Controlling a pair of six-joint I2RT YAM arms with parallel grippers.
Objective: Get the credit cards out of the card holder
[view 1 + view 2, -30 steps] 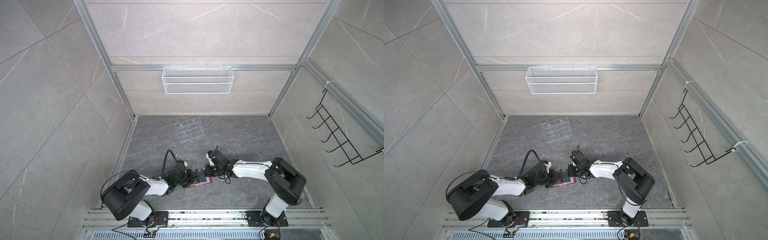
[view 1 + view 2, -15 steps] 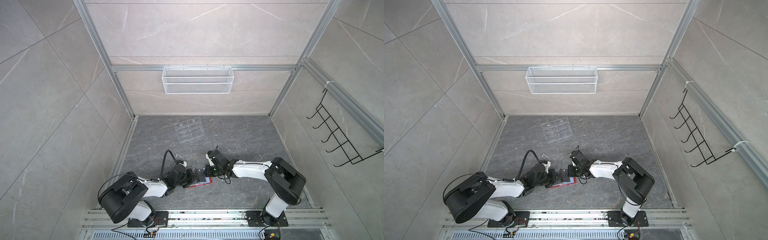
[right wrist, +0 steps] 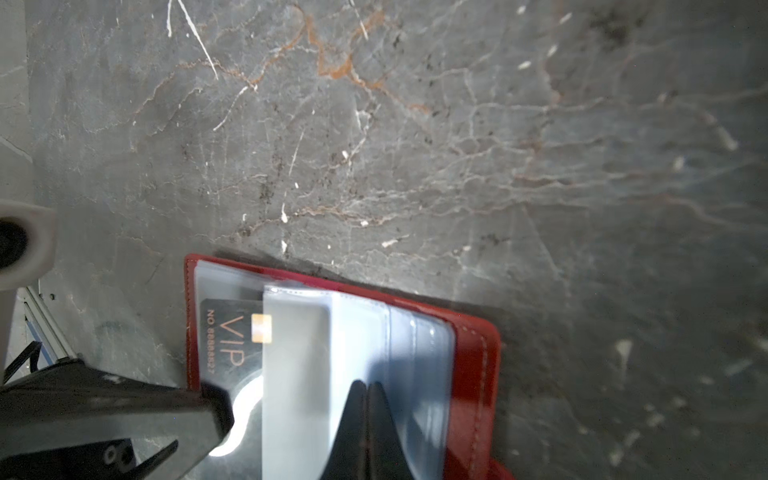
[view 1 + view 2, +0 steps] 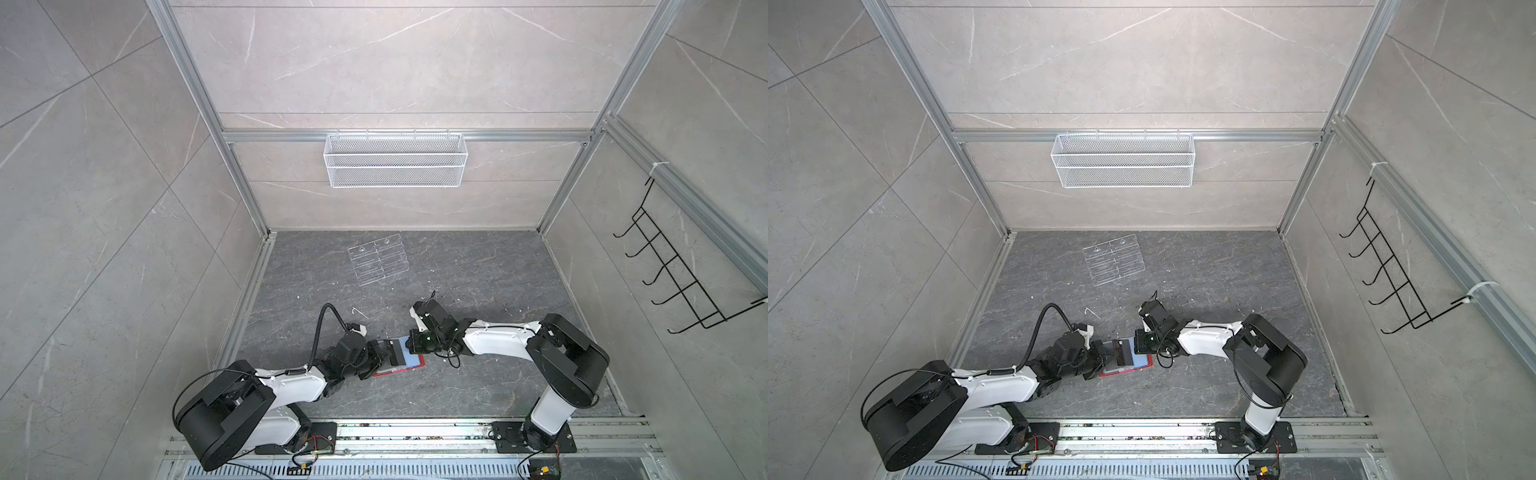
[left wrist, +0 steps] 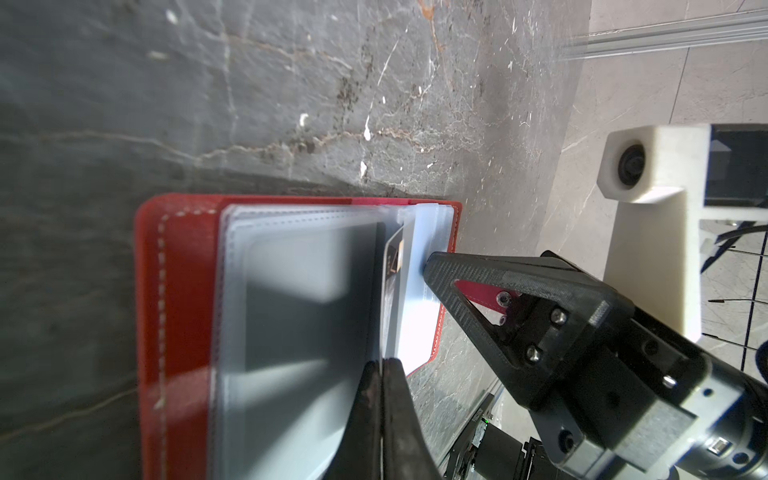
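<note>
The red card holder (image 4: 417,365) (image 5: 178,311) (image 3: 473,365) lies open on the grey floor, its clear sleeves fanned up. A black credit card (image 3: 224,332) with "VIP" lettering sits in the left half, partly under a sleeve; it is also visible in both top views (image 4: 395,352) (image 4: 1122,353). My left gripper (image 5: 382,368) (image 4: 381,353) is shut on that card's edge (image 5: 395,257) at the sleeve's notch. My right gripper (image 3: 368,386) (image 4: 413,347) is shut, tips pressed down on the sleeves of the right half (image 5: 430,266). I cannot see other cards.
A clear acrylic tiered rack (image 4: 379,259) lies flat on the floor further back. On the back wall hangs a white wire basket (image 4: 395,166), and on the right wall a black hook rack (image 4: 673,274). An aluminium rail runs along the front edge.
The left jaws have closed at the card and the left arm's elbow has shifted slightly toward the front. The right arm and the card holder have stayed in place.
</note>
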